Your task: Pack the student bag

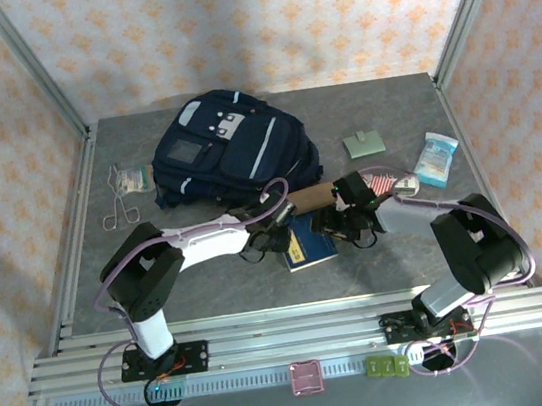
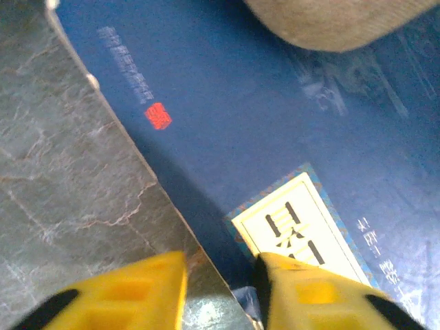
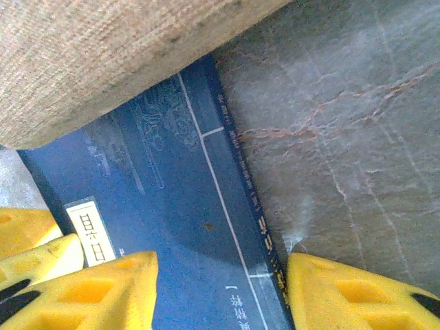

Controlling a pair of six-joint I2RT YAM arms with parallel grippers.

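Note:
The student bag (image 1: pixel 227 143), a navy backpack, lies at the back of the table. In front of it a flat blue book (image 1: pixel 310 248) lies on the table, with a brown glasses case (image 1: pixel 313 197) resting on its far edge. My left gripper (image 1: pixel 277 230) is down at the book's left edge. In the left wrist view its jaws (image 2: pixel 220 271) stand a little apart astride that edge, one finger over the table and one over the book (image 2: pixel 275 124). My right gripper (image 3: pixel 221 271) is open astride the book's spine (image 3: pixel 261 227), the case (image 3: pixel 103 62) lying just beyond.
Metal scissors (image 1: pixel 119 212) and a small packet (image 1: pixel 130 177) lie at the left. A green card (image 1: pixel 363 141), a tissue pack (image 1: pixel 436 157) and a flag-patterned item (image 1: pixel 381 183) lie at the right. Frame posts stand at the table's corners.

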